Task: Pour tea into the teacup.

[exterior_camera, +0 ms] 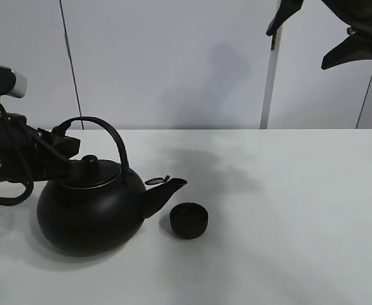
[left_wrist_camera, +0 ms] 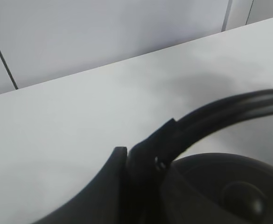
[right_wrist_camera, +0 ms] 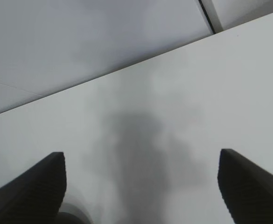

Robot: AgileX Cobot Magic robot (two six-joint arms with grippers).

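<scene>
A big round black kettle (exterior_camera: 87, 210) sits upright on the white table (exterior_camera: 287, 210), at the left. Its spout (exterior_camera: 166, 190) points right, toward the teacup (exterior_camera: 189, 220), a small low black cup standing just past and below the spout tip. My left gripper (exterior_camera: 62, 136) comes in from the left and is shut on the left end of the kettle's arched handle (exterior_camera: 109, 130). The left wrist view shows that grip (left_wrist_camera: 131, 161) close up, with the handle (left_wrist_camera: 229, 109) curving over the lid (left_wrist_camera: 239, 196). High at the right, my right gripper (exterior_camera: 316, 35) hangs open and holds nothing; its wrist view (right_wrist_camera: 143, 186) shows only bare table between the fingers.
A pale wall with thin dark seams (exterior_camera: 68, 63) runs behind the table's far edge. A white upright post (exterior_camera: 269, 76) stands at the back right. Apart from the kettle and cup, nothing else lies on the tabletop.
</scene>
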